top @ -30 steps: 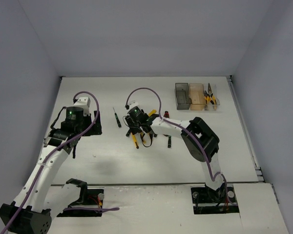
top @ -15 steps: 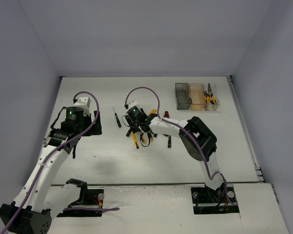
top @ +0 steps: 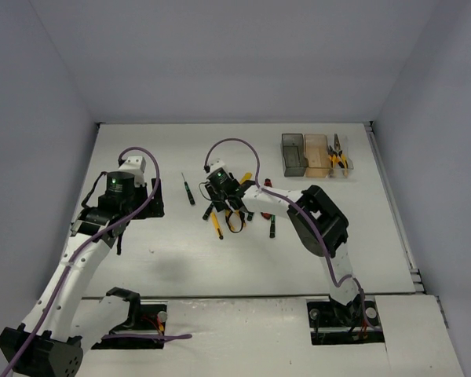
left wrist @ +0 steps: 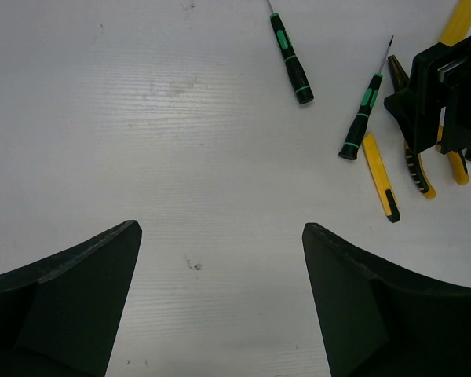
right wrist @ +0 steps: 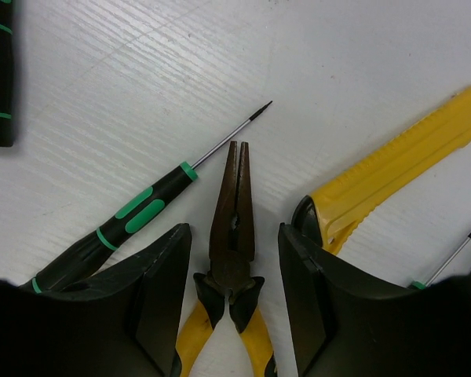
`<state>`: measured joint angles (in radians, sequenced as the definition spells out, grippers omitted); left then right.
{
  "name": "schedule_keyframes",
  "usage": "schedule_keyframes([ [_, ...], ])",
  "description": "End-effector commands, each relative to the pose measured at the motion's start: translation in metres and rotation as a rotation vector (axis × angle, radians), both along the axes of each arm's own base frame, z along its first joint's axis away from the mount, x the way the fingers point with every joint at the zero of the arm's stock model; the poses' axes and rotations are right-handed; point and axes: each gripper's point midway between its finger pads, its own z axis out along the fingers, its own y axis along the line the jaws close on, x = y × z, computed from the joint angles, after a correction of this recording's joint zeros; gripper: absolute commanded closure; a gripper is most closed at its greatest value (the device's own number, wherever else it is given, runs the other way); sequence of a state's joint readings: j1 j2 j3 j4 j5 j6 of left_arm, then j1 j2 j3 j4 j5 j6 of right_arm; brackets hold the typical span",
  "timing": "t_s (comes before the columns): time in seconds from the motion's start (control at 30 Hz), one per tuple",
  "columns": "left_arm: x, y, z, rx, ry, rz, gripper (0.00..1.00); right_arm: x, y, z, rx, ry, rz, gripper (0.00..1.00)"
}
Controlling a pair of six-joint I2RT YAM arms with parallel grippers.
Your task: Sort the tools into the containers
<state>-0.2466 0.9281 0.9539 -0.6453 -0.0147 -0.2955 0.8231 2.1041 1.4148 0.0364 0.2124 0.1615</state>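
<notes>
My right gripper (top: 224, 194) hangs low over the tool pile in the middle of the table. In the right wrist view it (right wrist: 234, 229) is open, its fingers either side of yellow-handled needle-nose pliers (right wrist: 234, 212) lying flat on the table. A black-green screwdriver (right wrist: 140, 210) lies to their left and a yellow utility knife (right wrist: 400, 161) to their right. My left gripper (top: 149, 196) is open and empty over bare table (left wrist: 220, 229). The dark grey bin (top: 293, 154), amber bin (top: 316, 155) and clear bin (top: 341, 161) stand at the back right.
Another pair of pliers (top: 337, 151) lies in the clear bin. Loose screwdrivers (left wrist: 290, 59) (left wrist: 361, 118) and a thin yellow knife (left wrist: 379, 177) lie between the arms. A red tool (top: 267, 184) and a further screwdriver (top: 272, 226) lie right of the pile.
</notes>
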Motion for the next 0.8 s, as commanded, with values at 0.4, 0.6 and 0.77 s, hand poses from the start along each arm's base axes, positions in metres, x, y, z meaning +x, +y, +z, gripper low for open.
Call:
schedule_keyframes([
  [0.4, 0.011, -0.003, 0.012, -0.016, -0.052, -0.005, 0.19, -0.025, 0.000, -0.013, 0.046, 0.161, 0.003, 0.61],
  [0.6, 0.011, -0.003, 0.011, -0.017, -0.049, -0.006, 0.19, -0.035, -0.013, -0.017, 0.010, 0.190, -0.023, 0.65],
  [0.77, 0.011, -0.004, 0.012, -0.018, -0.049, -0.008, 0.19, -0.036, -0.021, -0.019, -0.026, 0.189, -0.022, 0.83],
])
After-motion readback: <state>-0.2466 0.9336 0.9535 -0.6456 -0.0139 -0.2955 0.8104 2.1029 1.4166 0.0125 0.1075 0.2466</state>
